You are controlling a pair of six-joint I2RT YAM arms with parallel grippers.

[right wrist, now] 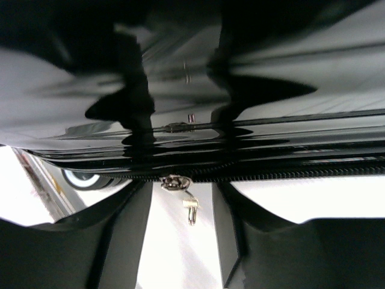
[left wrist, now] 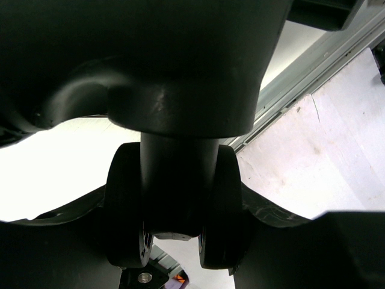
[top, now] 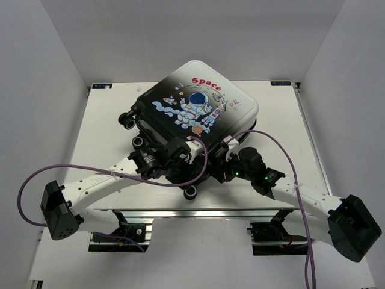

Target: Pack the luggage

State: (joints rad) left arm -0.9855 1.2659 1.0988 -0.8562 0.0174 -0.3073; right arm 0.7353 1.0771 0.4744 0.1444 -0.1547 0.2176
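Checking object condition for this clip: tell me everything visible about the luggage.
The luggage is a small glossy hard-shell suitcase, fading black to white, with a cartoon astronaut print and red "Space" lettering. It lies closed, print up, turned diagonally on the white table. Black wheels stick out at its left and near sides. Its zipper looks shut, a small metal tab hanging. The left gripper straddles one wheel; the right gripper sits at the zipper edge; contact is unclear.

luggage wheel (left wrist: 219, 208) close up, white table (left wrist: 328, 150) beyond
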